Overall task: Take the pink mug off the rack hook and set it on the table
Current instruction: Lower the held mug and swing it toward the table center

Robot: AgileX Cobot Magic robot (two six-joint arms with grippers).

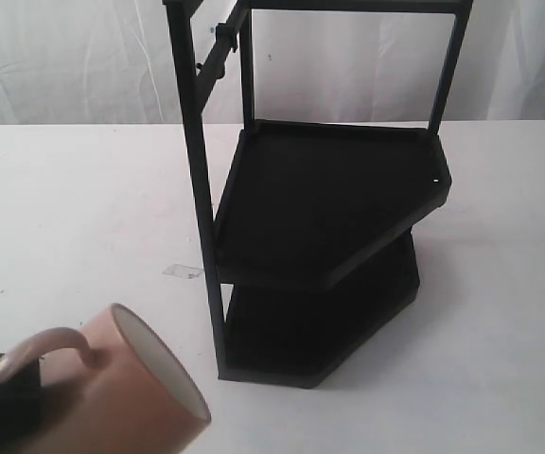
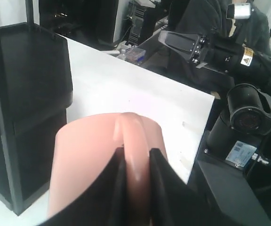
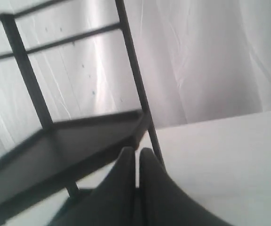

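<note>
The white counter (image 1: 74,208) lay flat and matte, bare apart from a few faint specks and a small clear scrap (image 1: 183,271) near the front post of the black two-shelf rack (image 1: 334,213). Pale, softly folded curtains (image 1: 83,57) closed off the space behind it. In the left wrist view, dark equipment and clutter crowded the room beyond the counter's far edge, too dim to name. The rack hook (image 1: 218,55) jutted from the upper bar with nothing on it. The pink mug (image 1: 126,402) sat low at the near left corner of the exterior view, left of the rack and apart from it. It was tipped on its side with its cream-white mouth turned toward the rack and its handle (image 1: 50,345) uppermost. It was held clear of the counter, though the frame cut off its lower side. The left tool (image 2: 135,165) was clamped on that handle, one black finger (image 2: 111,188) on each side of the loop. The right tool (image 3: 138,172) hung away from the rack's shelves, fingers pressed together on nothing. The other arm (image 2: 211,47) carried a yellow warning sticker (image 2: 246,57), and a blue-and-white label (image 2: 241,153) sat on the base below it; the print on both was too small to read.
</note>
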